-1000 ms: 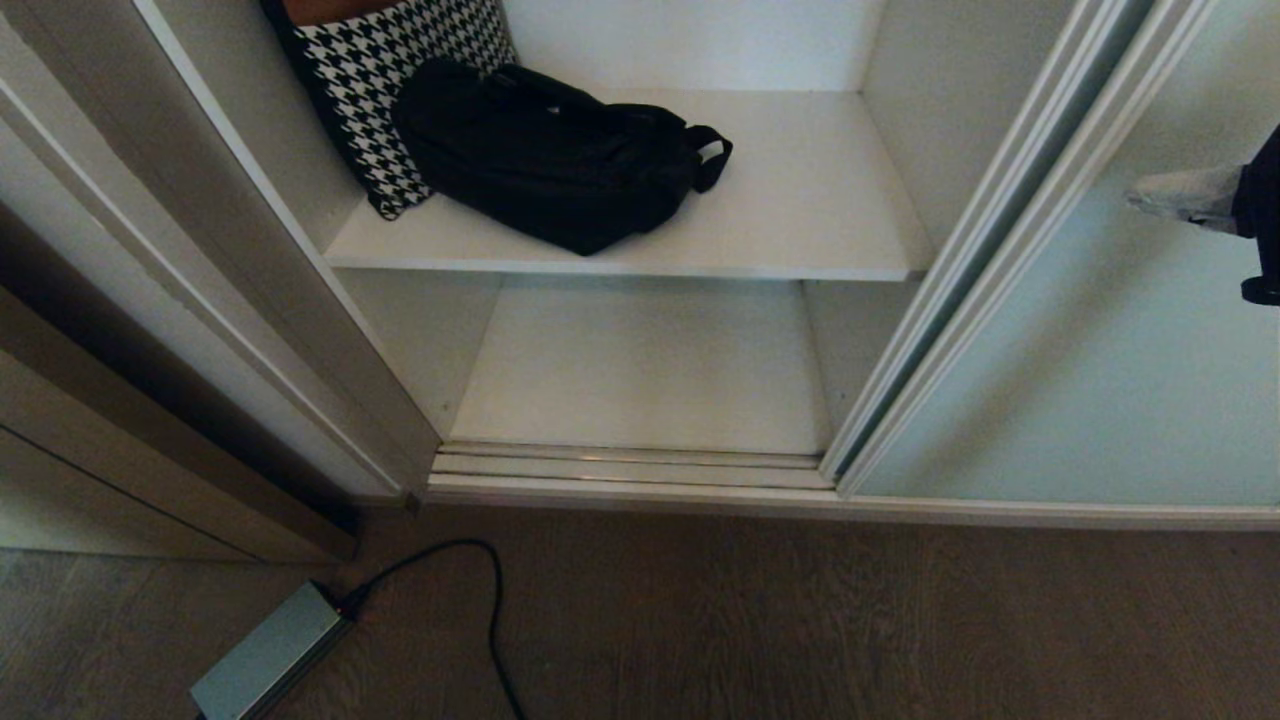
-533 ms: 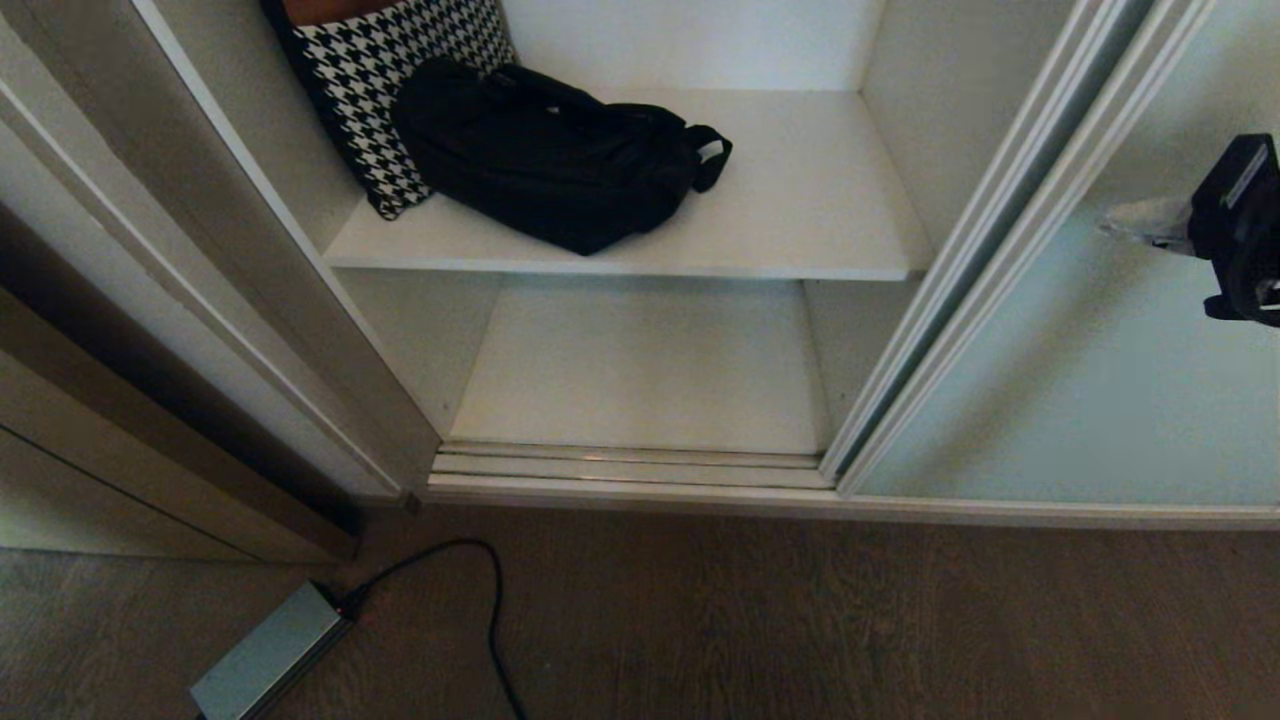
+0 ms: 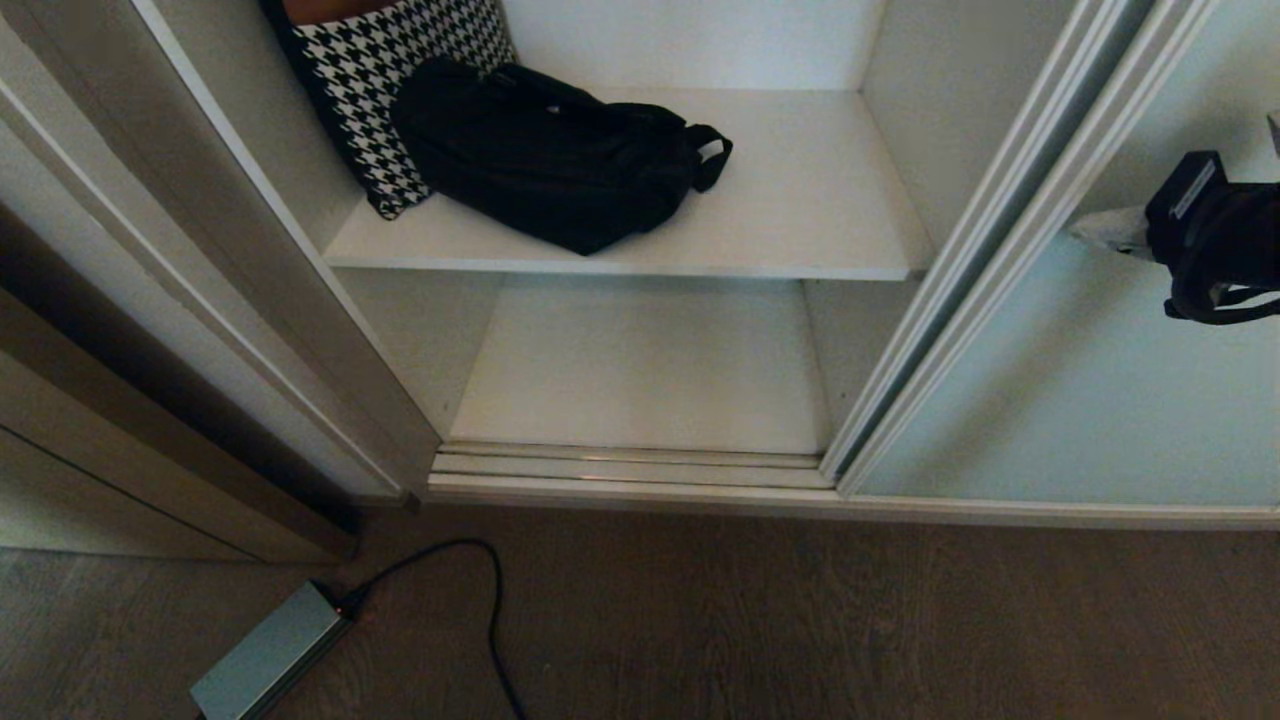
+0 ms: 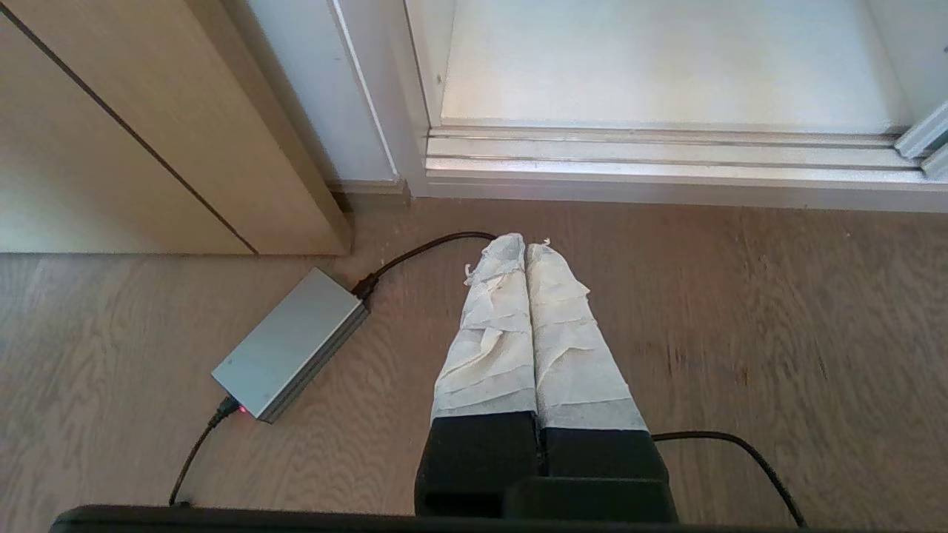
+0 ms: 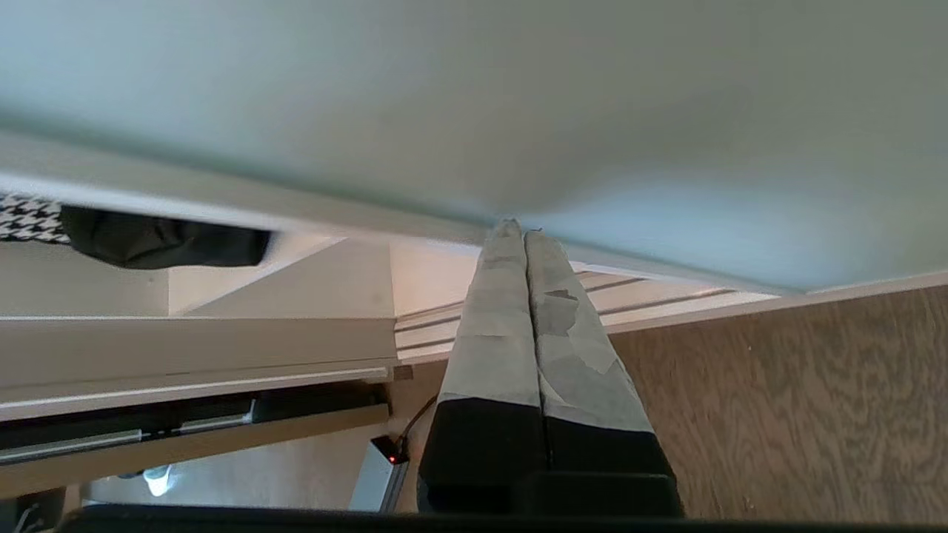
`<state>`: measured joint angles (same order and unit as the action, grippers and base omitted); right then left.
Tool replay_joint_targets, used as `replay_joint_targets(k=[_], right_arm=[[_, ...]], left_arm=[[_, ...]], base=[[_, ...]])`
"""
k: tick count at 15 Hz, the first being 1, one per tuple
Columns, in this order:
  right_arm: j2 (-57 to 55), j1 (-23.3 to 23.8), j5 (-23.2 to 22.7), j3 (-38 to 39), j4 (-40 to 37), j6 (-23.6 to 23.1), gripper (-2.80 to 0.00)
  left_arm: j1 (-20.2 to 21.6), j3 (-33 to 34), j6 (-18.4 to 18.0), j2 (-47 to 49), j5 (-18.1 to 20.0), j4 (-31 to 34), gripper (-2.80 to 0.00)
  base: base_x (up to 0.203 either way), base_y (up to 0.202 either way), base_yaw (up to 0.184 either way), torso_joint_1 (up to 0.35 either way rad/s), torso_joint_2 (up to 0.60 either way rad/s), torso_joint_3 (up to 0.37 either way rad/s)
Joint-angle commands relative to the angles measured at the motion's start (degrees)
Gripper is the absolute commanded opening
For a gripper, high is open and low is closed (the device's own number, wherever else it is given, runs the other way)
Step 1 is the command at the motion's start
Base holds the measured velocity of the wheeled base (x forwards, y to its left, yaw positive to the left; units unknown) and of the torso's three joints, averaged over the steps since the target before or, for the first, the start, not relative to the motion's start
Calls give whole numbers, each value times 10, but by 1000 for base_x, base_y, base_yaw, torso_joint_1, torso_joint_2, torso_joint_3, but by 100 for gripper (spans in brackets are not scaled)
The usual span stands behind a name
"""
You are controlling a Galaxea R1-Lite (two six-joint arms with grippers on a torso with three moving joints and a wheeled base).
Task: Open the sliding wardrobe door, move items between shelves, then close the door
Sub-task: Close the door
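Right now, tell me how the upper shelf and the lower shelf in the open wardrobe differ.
The upper shelf carries a black bag and a houndstooth bag leaning at its left rear; the lower shelf carries nothing. The upper shelf is brightly lit; the lower shelf lies in its shadow, just behind the floor track. Both are flat white boards.

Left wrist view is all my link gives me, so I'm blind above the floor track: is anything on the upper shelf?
Observer: Yes, a black bag lies on the upper shelf.
Operator: Anything else up there?
Observer: A houndstooth bag stands at the shelf's left end, beside the black one.
Operator: Where's the right gripper?
Observer: The right gripper is shut and empty, in front of the sliding wardrobe door, pointing towards the door's left edge.
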<state>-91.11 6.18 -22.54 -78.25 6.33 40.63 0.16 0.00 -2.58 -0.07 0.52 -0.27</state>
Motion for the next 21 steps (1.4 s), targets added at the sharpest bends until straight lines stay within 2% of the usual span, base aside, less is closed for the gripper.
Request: replay_joint_targets(k=[1,11,14,17,21], right_arm=[[-13,0,2,-1,1,2,-280],[-33,-8,11,-13,26,-3,-280],[-22,-41,12,-9,27,-7,-280],[-31,-85,55,-9,26,-45,-280],[-33,-155,80,-1,27,-56,-280]], left_arm=[[0,0,-1,0,0,-1,-280],[0,0,-1,0,0,0,-280],[0,0,0,0,0,0,-280],[0,0,-1,0,0,0,-280],[0,0,0,0,0,-1,-280]], base=[[0,0,0,0,0,0],[0,0,0,0,0,0],[0,0,0,0,0,0],[0,0,0,0,0,0],[0,0,0,0,0,0]])
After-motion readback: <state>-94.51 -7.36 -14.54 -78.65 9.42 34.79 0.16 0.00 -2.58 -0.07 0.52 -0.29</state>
